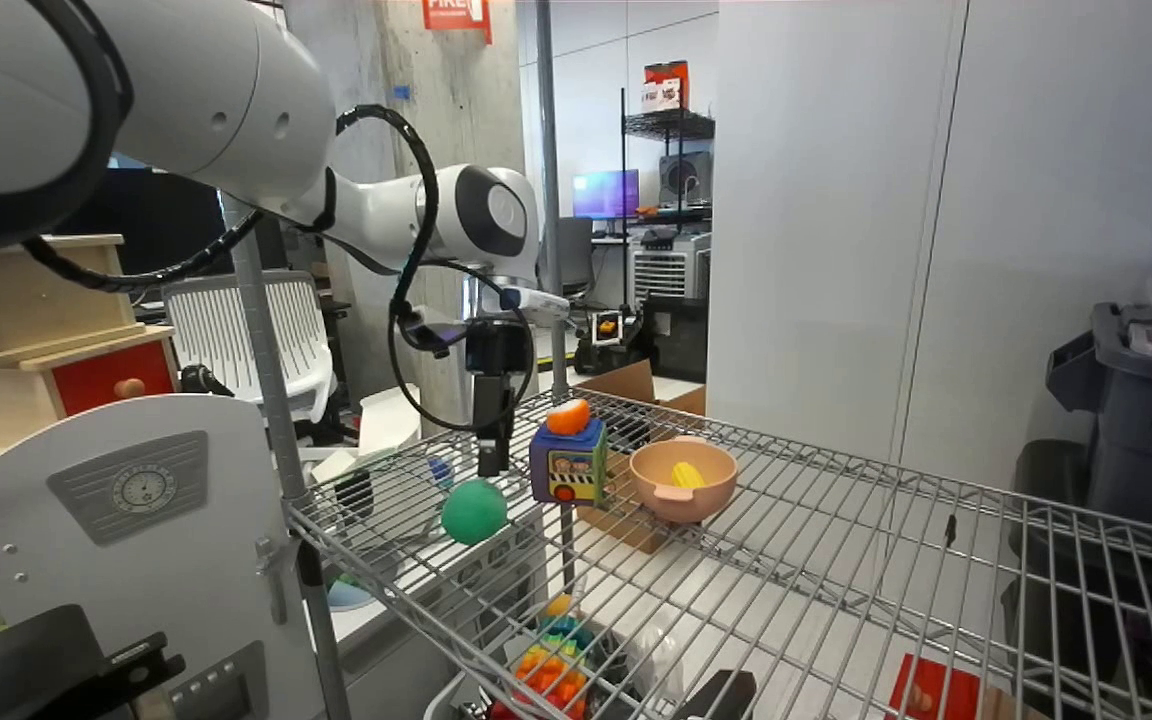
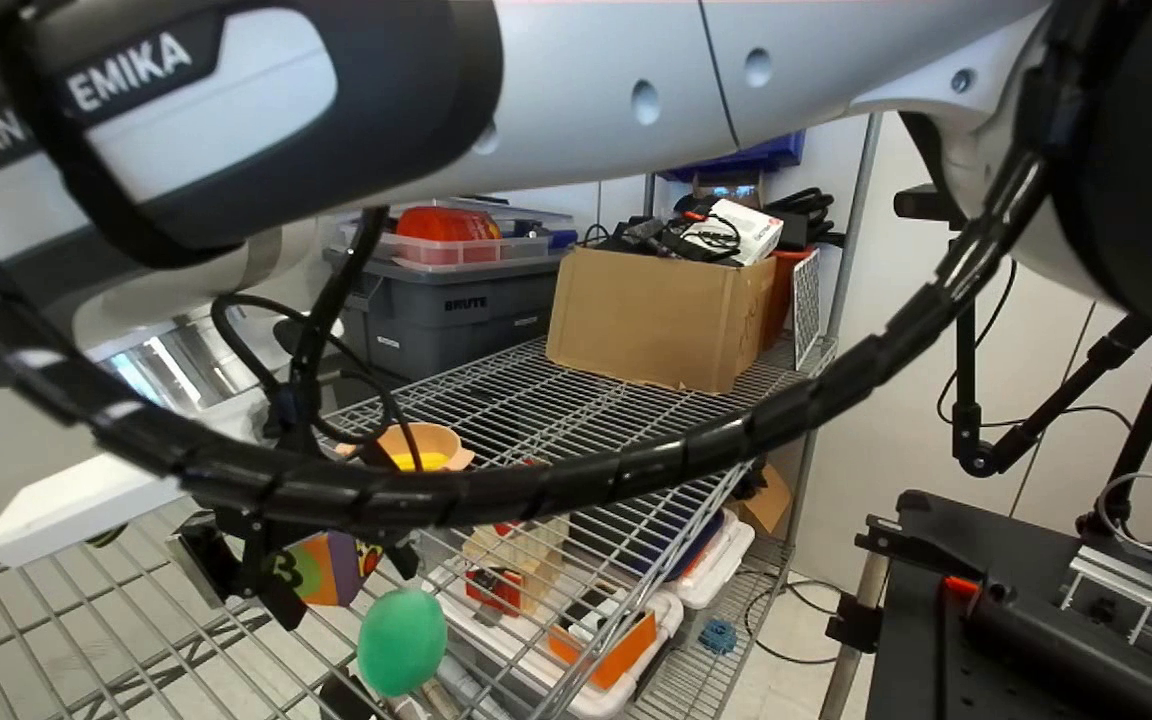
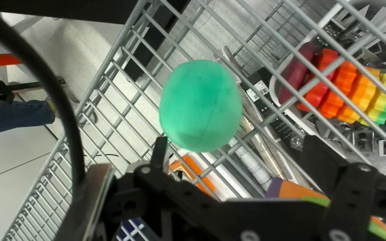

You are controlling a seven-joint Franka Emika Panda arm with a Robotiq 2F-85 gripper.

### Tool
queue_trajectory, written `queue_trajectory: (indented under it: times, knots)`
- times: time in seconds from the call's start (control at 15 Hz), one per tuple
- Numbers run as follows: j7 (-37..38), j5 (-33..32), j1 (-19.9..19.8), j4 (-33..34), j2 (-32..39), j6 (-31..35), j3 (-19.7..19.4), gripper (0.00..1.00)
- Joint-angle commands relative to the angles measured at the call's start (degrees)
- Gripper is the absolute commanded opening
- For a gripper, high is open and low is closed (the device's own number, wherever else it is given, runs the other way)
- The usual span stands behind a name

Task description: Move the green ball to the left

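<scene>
Green ball point(image 1: 474, 511) rests on the wire shelf point(image 1: 816, 456), by the shelf's left corner in an exterior view, with the block toy point(image 1: 568, 465) near it on the right and the orange bowl point(image 1: 684, 500) farther right. The coming move turns on how it lies from the gripper point(image 3: 237, 144): low and off to one side, outside the space between the fingers point(image 3: 159, 150). In an exterior view it shows below the fingertips point(image 1: 490, 458) and slightly to their left; how much of that is height and how much nearness, I cannot tell. In an exterior view the ball point(image 2: 402, 642) shows near and to the right of the fingers point(image 2: 281, 603); contact looks unlikely, but I cannot rule it out.

The gripper's fingers stand wide apart with nothing held. In the wrist view the ball lies beyond them, on the far side, much closer to the picture's left-hand finger than to its right-hand one. Being round, it offers no long axis to match. This looks like the approach: the gripper probably has to shift over the ball, centre its gap on it, then lower. Coming straight down, one finger could set it rolling.
</scene>
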Motion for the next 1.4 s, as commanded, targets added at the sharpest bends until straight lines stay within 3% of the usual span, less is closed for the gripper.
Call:
queue_trajectory:
  times: [0.0,0.73,1.33]
  knots:
    - [-2.6,-0.6,0.5,0.1,-2.2,-0.2,-0.1,1.00]
    - [-4.7,0.1,0.0,0.6,-8.6,-1.1,0.3,1.00]
    - [-3.6,0.1,-0.4,0.7,-9.2,-0.1,0.1,1.00]
